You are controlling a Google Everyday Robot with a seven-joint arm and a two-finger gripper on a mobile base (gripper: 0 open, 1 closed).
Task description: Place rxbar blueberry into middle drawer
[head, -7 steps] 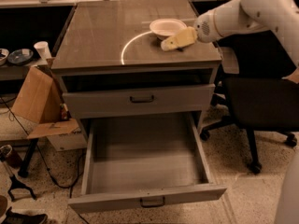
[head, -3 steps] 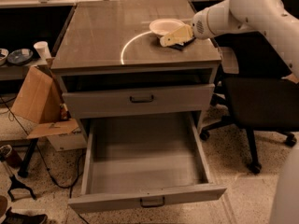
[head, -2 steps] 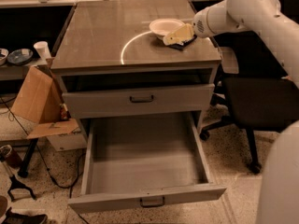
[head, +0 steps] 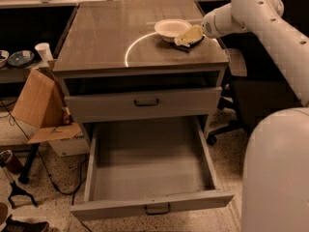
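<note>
**Pickup step: gripper over the bar, drawer open and waiting**

The rxbar blueberry point(head: 189, 46) lies at the far right of the cabinet top point(head: 106, 37), just beside the white bowl point(head: 170, 28). It shows only as a dark sliver under the gripper point(head: 186, 37), which sits directly over it. Whether the gripper is clamped on the bar cannot be told. The middle drawer point(head: 111, 209) stands pulled out, low and near. The next move likely calls for a sure hold, a lift clear of the bowl, then a carry nearward and down into the drawer.
</note>
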